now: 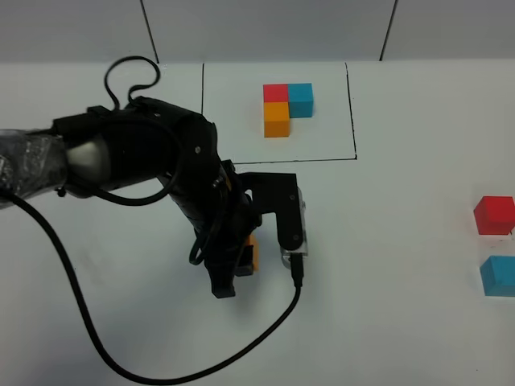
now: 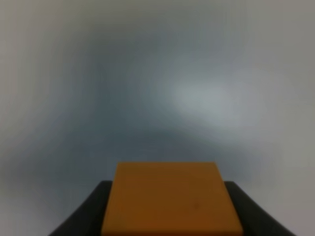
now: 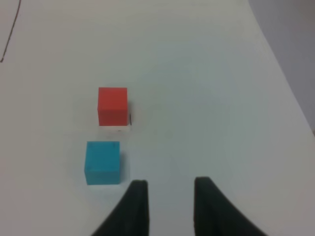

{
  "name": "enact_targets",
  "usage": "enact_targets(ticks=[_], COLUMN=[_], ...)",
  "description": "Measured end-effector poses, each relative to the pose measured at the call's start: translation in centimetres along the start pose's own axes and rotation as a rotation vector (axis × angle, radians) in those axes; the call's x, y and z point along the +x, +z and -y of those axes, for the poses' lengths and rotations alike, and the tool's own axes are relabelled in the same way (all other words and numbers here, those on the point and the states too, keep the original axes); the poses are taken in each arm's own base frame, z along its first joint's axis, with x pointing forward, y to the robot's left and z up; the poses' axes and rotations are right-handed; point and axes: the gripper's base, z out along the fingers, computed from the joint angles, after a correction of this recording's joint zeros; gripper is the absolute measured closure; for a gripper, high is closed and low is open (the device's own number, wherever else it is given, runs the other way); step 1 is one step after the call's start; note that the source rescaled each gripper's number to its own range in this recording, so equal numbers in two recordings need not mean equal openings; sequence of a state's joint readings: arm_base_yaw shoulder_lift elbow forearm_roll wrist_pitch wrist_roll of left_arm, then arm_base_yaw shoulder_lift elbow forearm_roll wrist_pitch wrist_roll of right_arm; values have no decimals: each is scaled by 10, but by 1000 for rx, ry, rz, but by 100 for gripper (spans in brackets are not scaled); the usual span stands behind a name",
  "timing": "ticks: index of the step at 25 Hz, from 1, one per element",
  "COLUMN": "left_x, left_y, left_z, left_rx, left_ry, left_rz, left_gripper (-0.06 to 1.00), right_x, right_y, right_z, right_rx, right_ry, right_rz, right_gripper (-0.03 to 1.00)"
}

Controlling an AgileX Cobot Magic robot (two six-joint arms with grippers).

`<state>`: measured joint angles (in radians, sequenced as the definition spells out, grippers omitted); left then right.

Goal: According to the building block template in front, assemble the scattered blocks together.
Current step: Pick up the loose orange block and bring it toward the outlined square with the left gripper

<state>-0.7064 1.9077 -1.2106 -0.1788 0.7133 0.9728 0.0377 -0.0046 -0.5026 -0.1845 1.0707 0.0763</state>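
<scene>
Jaws of the left gripper (image 1: 241,265) are clamped on the orange cube (image 2: 172,201), near the table's (image 1: 386,322) middle, nearer than the black-framed building block template (image 1: 287,104) at the far centre. The right gripper (image 3: 167,189) hangs with jaws apart and empty, near the cyan-blue cube (image 3: 102,162). The red cube (image 3: 112,105) lies just beyond it, both at the table's right.

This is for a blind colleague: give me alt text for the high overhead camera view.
The left gripper grips an orange cube at a white table, near the black-framed template of red, cyan and orange cubes. A loose red cube and cyan cube sit apart at the right edge.
</scene>
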Motion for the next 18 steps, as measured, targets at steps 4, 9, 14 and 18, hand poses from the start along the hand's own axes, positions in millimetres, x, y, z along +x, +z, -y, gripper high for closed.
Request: enact_targets(ticks=[4, 9, 14, 18], left_x=[-7, -5, -2, -3], left_y=[19, 36, 48, 53], left_z=[5, 4, 3, 2], left_rx=[17, 28, 33, 29], left_ry=[30, 49, 74, 83], left_rz=[-16, -49, -80, -80], left_gripper=[94, 94, 94, 94], right_x=[0, 0, 0, 0], right_y=[0, 0, 0, 0], right_z=[0, 0, 0, 0], right_rx=[0, 0, 0, 0], right_ry=[0, 0, 0, 0], right_rz=[0, 0, 0, 0], right_gripper=[97, 97, 97, 97])
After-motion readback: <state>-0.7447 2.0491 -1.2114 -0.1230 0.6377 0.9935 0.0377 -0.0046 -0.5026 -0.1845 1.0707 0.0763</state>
